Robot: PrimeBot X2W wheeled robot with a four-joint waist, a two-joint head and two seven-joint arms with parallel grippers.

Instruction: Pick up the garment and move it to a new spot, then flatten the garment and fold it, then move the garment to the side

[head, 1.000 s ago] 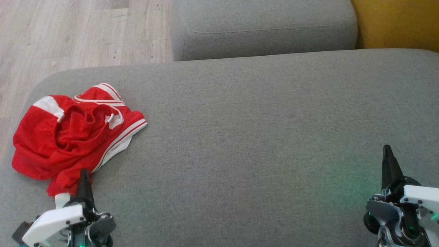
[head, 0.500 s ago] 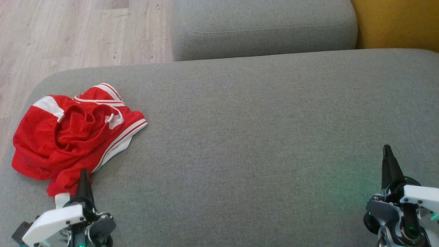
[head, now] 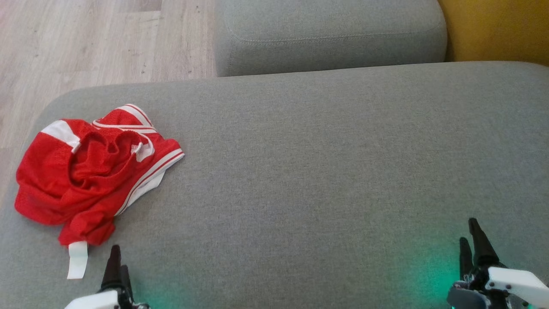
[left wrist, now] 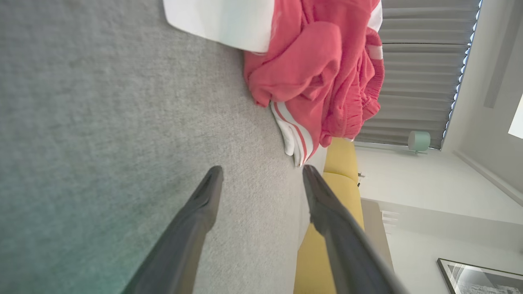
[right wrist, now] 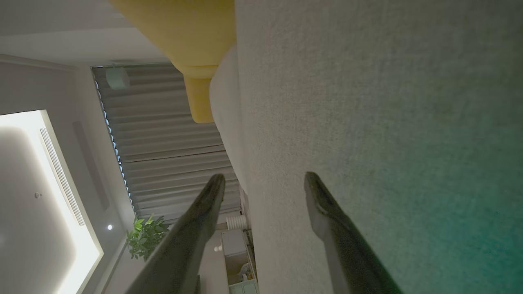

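The garment [head: 90, 171] is a pair of red shorts with white stripes, lying crumpled at the left end of the grey cushion [head: 309, 171]. A white tag [head: 78, 259] sticks out of its near edge. My left gripper [head: 119, 262] stands open just right of that tag, a little short of the cloth, with nothing between its fingers. In the left wrist view the garment [left wrist: 318, 65] lies ahead of the open left gripper [left wrist: 261, 169], apart from it. My right gripper [head: 467, 231] is open over bare cushion at the lower right, and the right wrist view shows the right gripper [right wrist: 265, 176] empty.
A second grey cushion [head: 330, 34] sits behind the big one. A yellow cushion [head: 497, 30] is at the back right. Wooden floor [head: 85, 43] lies beyond the rounded left corner, close to the garment.
Both grippers have drawn back toward the near edge and gone from shut to open. The left fingertips no longer overlap the garment's near edge. The garment has not moved.
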